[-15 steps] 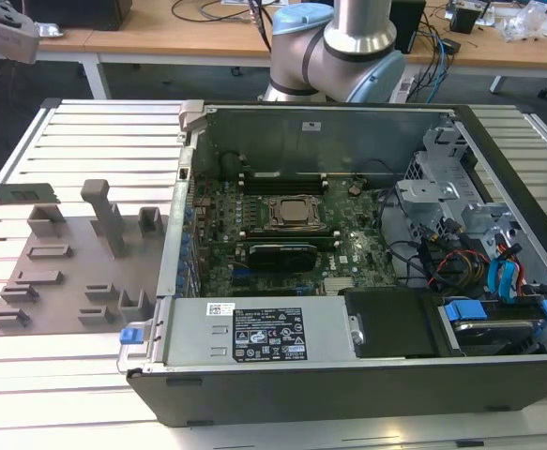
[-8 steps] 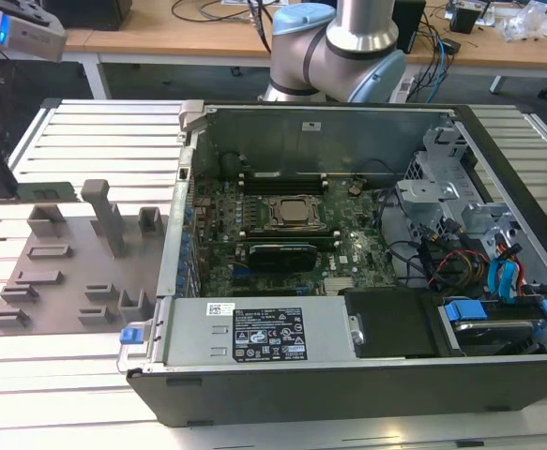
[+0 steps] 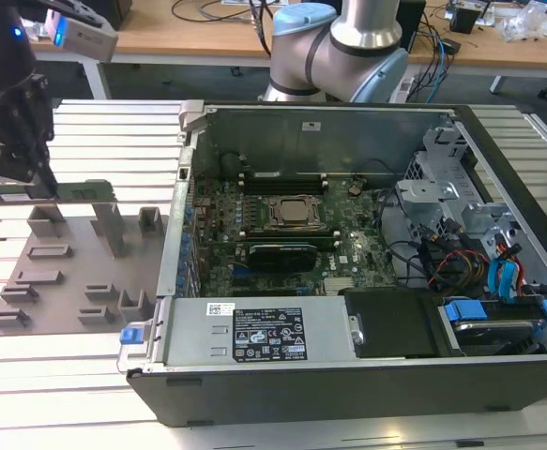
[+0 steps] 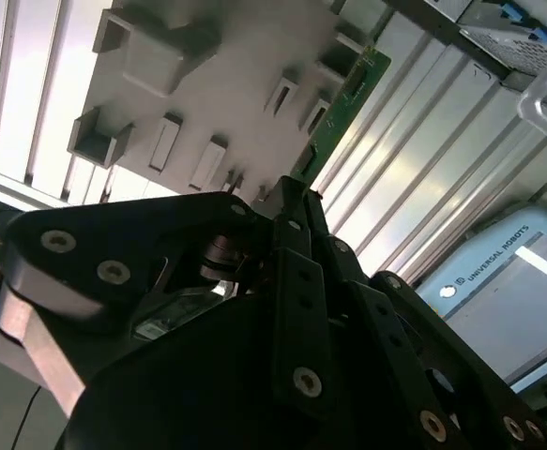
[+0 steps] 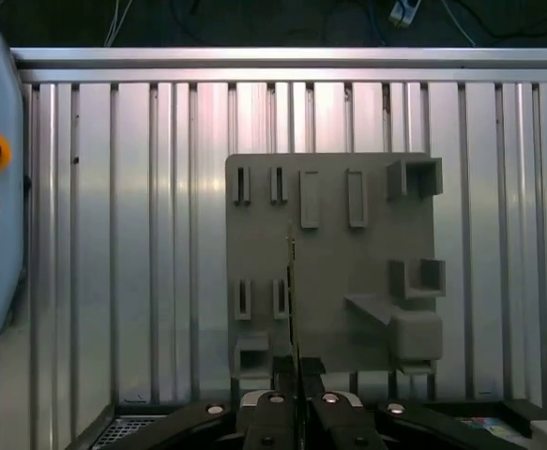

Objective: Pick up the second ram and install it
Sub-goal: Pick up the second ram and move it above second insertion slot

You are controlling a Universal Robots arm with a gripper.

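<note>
The pincer [image 3: 48, 186] is clamped on the second ram [image 3: 90, 191], holding the green stick level and clear above the grey fixture plate [image 3: 67, 281]. In the first wrist view the stick runs edge-on, straight out from between the fingers [image 5: 282, 380].

The grip looks narrow, covering only a short stretch of a long, thin board, so any knock could pivot the stick in the jaws. The likeliest knock comes from the tall fixture blocks [image 3: 109, 225] just under the pincer, if travel runs low. The open computer case [image 3: 367, 375] stands well apart from the pincer on the slatted desk [image 3: 85, 394], and its near wall [image 3: 181, 187] rises between them — another edge to catch. A stick skewed this way would meet the memory slots [image 3: 282, 176] crooked, and pressing then risks bending the board or damaging the slot contacts.
</note>
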